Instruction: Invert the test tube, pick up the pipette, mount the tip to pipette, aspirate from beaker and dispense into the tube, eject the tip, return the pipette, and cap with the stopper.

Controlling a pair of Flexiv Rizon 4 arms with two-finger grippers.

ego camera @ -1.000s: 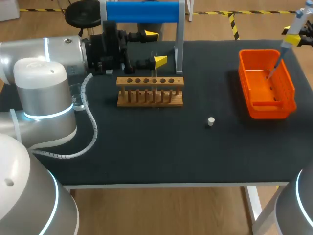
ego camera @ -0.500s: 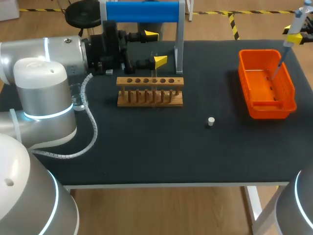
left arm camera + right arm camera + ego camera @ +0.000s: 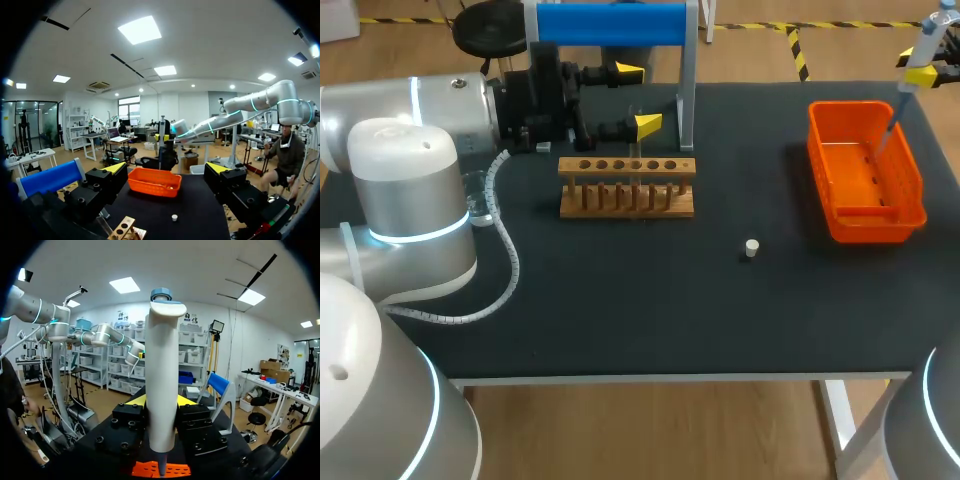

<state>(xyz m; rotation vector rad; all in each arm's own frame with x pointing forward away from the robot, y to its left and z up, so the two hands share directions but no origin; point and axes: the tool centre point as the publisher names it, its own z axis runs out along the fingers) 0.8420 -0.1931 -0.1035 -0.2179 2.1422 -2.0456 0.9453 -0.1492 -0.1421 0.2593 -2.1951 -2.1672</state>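
My right gripper (image 3: 917, 68) hangs at the table's far right, shut on the white pipette (image 3: 910, 85), whose thin lower end slants down over the orange bin (image 3: 865, 215). In the right wrist view the pipette (image 3: 162, 385) stands upright between the fingers of that gripper (image 3: 160, 412). My left gripper (image 3: 638, 98) is open behind the wooden tube rack (image 3: 627, 190), where a clear test tube (image 3: 635, 150) stands upright. In the left wrist view that gripper (image 3: 167, 167) holds nothing. The white stopper (image 3: 751, 248) lies on the mat in front of the rack.
A blue-topped stand (image 3: 610, 22) rises behind the rack. A clear beaker (image 3: 478, 200) sits at the left, partly hidden by my left arm. The left wrist view looks across the mat to the orange bin (image 3: 155, 181) and the stopper (image 3: 174, 217).
The right gripper has held the pipette nearly still over the orange bin. The left arm has not moved.
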